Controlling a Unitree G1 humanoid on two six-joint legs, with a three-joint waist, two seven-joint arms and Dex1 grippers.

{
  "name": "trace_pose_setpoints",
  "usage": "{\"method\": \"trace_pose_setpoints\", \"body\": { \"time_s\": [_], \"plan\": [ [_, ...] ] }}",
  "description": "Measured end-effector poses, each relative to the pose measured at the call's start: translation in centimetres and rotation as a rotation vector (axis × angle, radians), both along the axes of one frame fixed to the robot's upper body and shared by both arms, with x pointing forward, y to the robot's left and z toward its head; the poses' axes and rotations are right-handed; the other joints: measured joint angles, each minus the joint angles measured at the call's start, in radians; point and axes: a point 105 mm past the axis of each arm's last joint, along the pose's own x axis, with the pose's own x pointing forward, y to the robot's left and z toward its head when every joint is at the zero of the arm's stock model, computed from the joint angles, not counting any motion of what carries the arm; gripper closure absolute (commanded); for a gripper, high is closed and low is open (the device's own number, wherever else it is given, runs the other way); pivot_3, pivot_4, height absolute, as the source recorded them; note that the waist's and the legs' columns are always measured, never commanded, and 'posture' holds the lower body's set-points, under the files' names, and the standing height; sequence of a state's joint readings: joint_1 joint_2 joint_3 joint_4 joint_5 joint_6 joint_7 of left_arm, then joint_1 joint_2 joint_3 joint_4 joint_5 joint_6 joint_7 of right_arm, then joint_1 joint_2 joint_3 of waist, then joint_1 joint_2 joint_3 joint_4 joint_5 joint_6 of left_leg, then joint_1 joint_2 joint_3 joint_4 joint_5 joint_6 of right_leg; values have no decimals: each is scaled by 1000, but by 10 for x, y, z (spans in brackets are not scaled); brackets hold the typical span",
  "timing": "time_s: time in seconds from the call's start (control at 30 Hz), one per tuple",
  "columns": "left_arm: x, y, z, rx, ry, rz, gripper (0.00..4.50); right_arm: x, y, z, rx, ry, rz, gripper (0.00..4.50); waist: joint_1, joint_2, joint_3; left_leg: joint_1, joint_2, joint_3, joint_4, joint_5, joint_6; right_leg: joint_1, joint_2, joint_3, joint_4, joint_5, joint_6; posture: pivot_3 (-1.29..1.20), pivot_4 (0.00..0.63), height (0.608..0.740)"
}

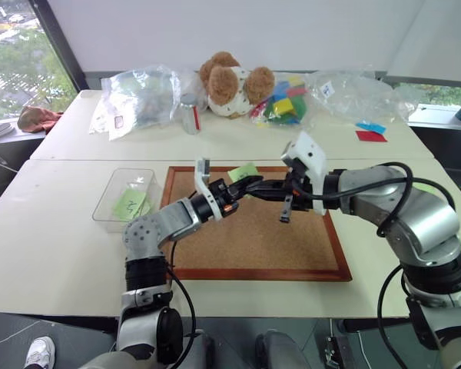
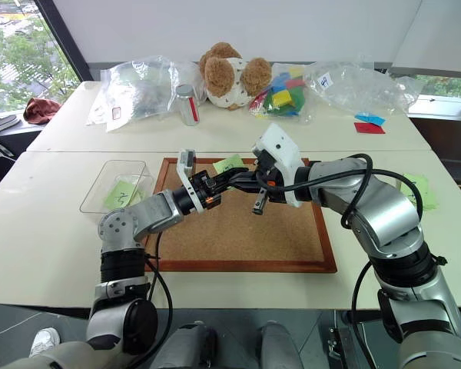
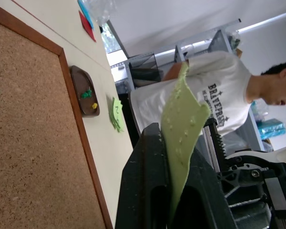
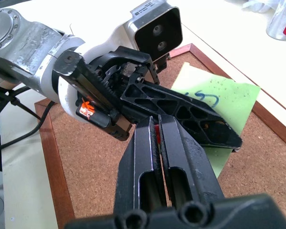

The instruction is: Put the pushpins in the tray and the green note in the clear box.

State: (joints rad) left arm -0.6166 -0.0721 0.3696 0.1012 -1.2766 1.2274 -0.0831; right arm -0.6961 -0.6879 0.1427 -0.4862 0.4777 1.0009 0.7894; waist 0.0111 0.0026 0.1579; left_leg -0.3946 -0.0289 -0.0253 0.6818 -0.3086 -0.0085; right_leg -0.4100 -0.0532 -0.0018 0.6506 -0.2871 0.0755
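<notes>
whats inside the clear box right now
The clear box holds a light-green sticky note with a dark squiggle on it, lying on the bottom. Whether anything lies under that note cannot be seen, since the paper covers that spot.

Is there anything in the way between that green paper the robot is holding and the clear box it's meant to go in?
Nothing visible blocks it. The left gripper is shut on the green note above the corkboard. The clear box sits open-topped just beyond the board's left edge, with another green note already inside.

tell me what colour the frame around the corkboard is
Reddish-brown wood frame, clearest in the left eye view.
</notes>
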Motion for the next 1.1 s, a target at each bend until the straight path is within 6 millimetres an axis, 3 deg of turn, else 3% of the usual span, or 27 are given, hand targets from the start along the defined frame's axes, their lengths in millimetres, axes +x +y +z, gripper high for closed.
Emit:
{"method": "trace_pose_setpoints", "body": {
  "time_s": [0.67, 0.8, 0.9, 1.0, 1.1],
  "plan": [
    [10, 20, -4, 7, -6, 104, 4456, 11, -17, 29, 22, -45, -113, 4500, 1, 0, 0, 0, 0, 0, 0, 0, 0, 0, 0, 0, 0, 0, 0, 0, 150, 740],
    [12, 23, -4, 0, -6, 120, 4456, 37, -51, 32, 20, -66, -287, 4500, 1, 0, 0, 0, 0, 0, 0, 0, 0, 1, 0, 0, -1, 0, 0, 0, 150, 740],
    [13, 24, -3, -1, -4, 128, 4456, 64, -90, 26, 28, -56, -465, 4500, 2, 0, 0, 0, 0, 0, 0, 0, 0, 1, 0, 0, -1, 0, 0, 0, 150, 740],
    [12, 26, -1, -10, -8, 129, 4456, 90, -141, 7, 19, -28, -678, 4500, 1, 0, 0, 0, 0, 1, 0, 0, 0, 1, 0, 0, -1, 0, 0, 0, 150, 740],
    [11, 27, 1, -18, -10, 130, 4456, 104, -185, -24, -12, 38, -844, 4500, 0, 0, 0, 0, 0, 1, -1, 0, 0, 0, 0, 0, -1, 0, 0, 0, 150, 740]
  ]
}}
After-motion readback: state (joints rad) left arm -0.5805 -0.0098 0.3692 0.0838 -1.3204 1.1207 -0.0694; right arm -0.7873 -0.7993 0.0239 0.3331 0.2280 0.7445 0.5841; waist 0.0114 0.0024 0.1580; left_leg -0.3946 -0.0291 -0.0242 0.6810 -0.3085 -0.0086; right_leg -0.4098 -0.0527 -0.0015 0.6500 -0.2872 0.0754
